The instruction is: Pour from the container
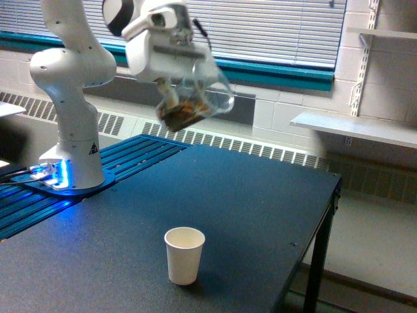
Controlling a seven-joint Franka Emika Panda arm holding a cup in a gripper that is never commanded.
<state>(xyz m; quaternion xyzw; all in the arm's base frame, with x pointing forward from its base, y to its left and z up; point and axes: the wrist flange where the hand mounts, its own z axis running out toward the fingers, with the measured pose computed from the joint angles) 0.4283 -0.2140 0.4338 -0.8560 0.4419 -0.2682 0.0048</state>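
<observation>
A small paper cup (184, 255) is set upright near the front of the dark bench (247, 202). High above and behind it, the clear container (194, 103) of brown pieces is held tilted, clamped in the claw (174, 88).

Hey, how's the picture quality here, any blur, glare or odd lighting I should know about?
In the exterior view, the hand and the clear container it holds are smeared with motion blur, so the brown pieces inside read as a dark patch. The paper cup is sharp and casts a faint shadow on the dark table. A blue glow lights the robot base. The window blinds are bright.
</observation>
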